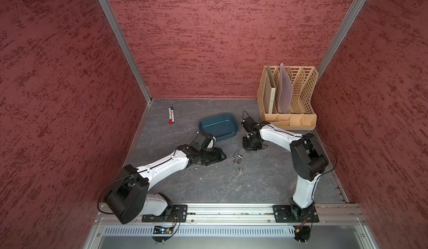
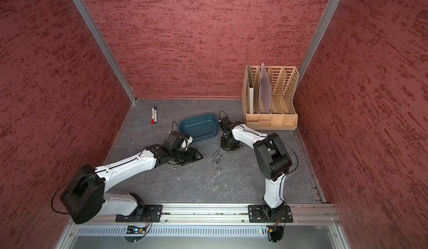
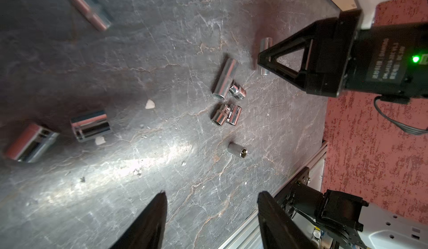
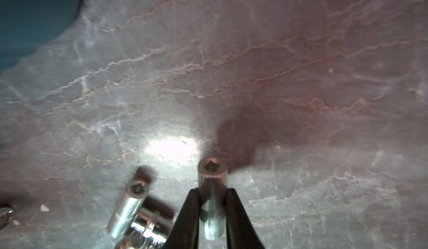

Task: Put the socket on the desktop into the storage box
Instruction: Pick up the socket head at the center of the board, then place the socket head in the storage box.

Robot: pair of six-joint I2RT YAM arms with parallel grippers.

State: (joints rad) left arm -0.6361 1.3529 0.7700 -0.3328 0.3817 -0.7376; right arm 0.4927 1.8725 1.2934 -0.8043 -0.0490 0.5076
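The right gripper (image 4: 213,192) pinched a chrome socket (image 4: 212,173) between its two black fingers, low over the middle of the desktop (image 1: 231,185). The socket's recessed end showed in the right wrist view, but whether it touched the surface could not be told. The storage box (image 1: 218,127), a dark teal tub with rounded corners, sat on the desktop just beside that gripper, toward the far edge and a little to the left. A cluster of loose sockets (image 1: 237,158) lay just beside the right gripper on the side of the near edge, several of them touching. A single small socket (image 1: 241,168) lay a little nearer still, and another socket (image 1: 196,168) lay close by the left arm. The left gripper (image 3: 212,193) lay low over the desktop to the left of the cluster, pointed toward it, its jaws spread and gripping nothing. Two markers (image 1: 171,115), one red-capped and one blue-capped, lay side by side near the far-left corner. A beige lattice file rack (image 1: 289,97) holding folders stood in the far-right corner.
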